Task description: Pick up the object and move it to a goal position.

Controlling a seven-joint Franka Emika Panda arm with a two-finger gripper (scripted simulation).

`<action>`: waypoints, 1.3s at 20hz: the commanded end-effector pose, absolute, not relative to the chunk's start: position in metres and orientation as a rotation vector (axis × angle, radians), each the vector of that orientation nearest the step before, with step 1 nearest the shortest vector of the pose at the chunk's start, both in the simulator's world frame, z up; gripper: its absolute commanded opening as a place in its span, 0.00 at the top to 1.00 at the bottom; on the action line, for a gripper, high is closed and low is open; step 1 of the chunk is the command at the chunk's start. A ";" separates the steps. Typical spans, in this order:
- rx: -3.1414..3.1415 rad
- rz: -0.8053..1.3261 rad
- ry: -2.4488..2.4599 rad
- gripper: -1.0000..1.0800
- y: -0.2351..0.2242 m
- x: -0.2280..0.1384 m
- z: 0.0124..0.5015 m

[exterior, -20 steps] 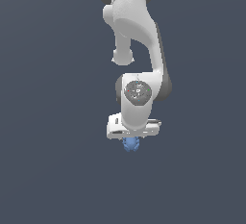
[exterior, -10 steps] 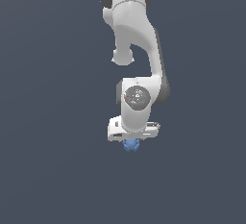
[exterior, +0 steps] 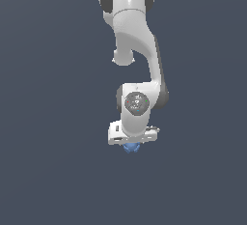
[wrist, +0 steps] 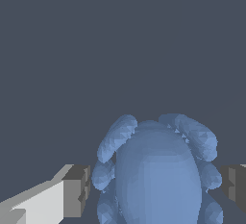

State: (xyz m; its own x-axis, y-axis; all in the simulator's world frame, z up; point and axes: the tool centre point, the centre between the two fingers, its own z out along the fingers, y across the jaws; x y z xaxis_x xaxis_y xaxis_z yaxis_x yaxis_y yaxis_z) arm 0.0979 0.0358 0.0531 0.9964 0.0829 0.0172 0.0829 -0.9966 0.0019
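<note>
Blue lumpy object [wrist: 157,170] sits between the gripper [exterior: 130,147] fingers [wrist: 77,189]. They stand open on either side of it, under the white arm [exterior: 137,55].

A flat, uniform slate-grey backdrop [exterior: 48,98] fills both views. It shows no seams, walls, furniture or windows, and the even light leaves no distinct shadows on it.

I see the white arm [exterior: 137,60] hanging down from its base, elbow bent toward the exterior view's right, wrist pointing straight down. The gripper [exterior: 131,147] sits directly beneath the wrist joint. In the wrist view both fingers [wrist: 77,189] flank the blue object [wrist: 156,175], jaws set wide, contact unclear.
</note>
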 end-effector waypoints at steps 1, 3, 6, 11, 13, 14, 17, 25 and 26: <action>3.139 -0.001 0.133 1.00 0.037 0.092 0.041; 3.139 -0.001 0.133 1.00 0.037 0.092 0.041; 3.139 -0.001 0.133 1.00 0.037 0.092 0.041; 3.141 0.029 0.141 1.00 0.042 0.098 0.052; 3.141 0.029 0.141 1.00 0.042 0.098 0.053; 3.141 0.029 0.141 1.00 0.042 0.097 0.054; 3.141 0.029 0.141 1.00 0.043 0.095 0.059; 3.141 0.027 0.141 1.00 0.048 0.080 0.092; 3.141 0.026 0.140 1.00 0.049 0.077 0.098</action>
